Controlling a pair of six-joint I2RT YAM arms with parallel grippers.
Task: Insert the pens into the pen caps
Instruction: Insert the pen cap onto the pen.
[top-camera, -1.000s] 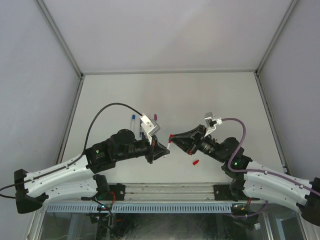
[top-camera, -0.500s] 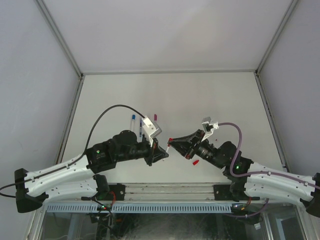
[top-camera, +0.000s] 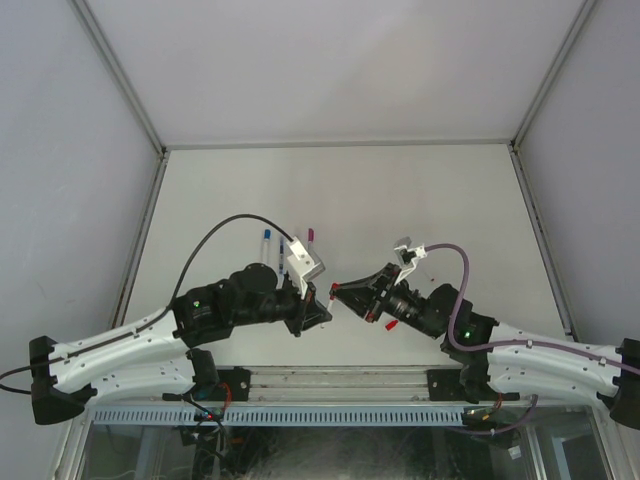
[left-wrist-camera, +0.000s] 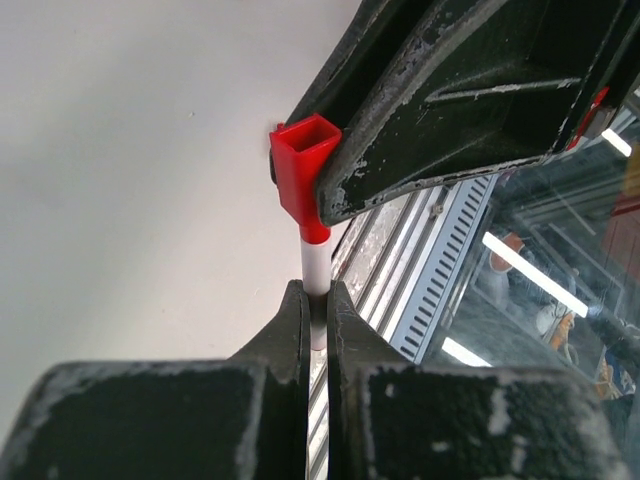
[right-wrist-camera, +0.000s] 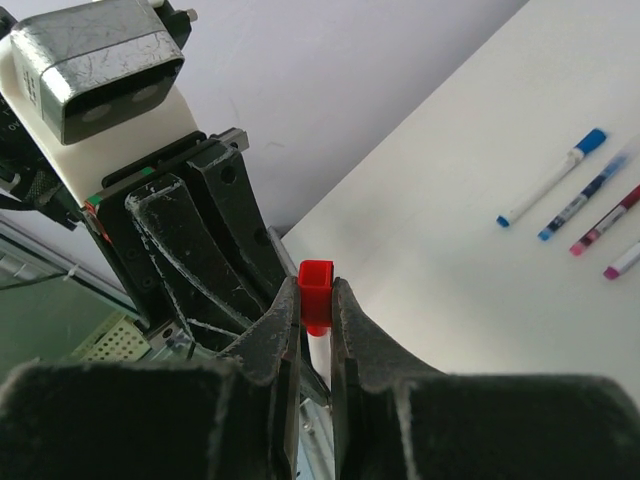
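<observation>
Left wrist view: the left gripper (left-wrist-camera: 315, 297) is clamping a white pen (left-wrist-camera: 316, 262), its tip sitting inside a red cap (left-wrist-camera: 303, 165). The right gripper (right-wrist-camera: 316, 295) is pinching that cap.

A pale off-white desk (top-camera: 400, 190) fills the middle of the top view. It is boxed in by plain grey-white panels: a far wall (top-camera: 330, 60), a left wall (top-camera: 60, 150) and a right wall (top-camera: 590, 120). Aluminium struts (top-camera: 115, 75) run along the corners where the panels meet. At the desk's near edge lie a metal rail (top-camera: 340, 378) and a slotted grey-blue strip (top-camera: 300, 414). Nearer still, glass (left-wrist-camera: 580, 230) reflects bright strip lights (left-wrist-camera: 520, 262). The light over the desk is soft and even, with only faint shadows.
</observation>
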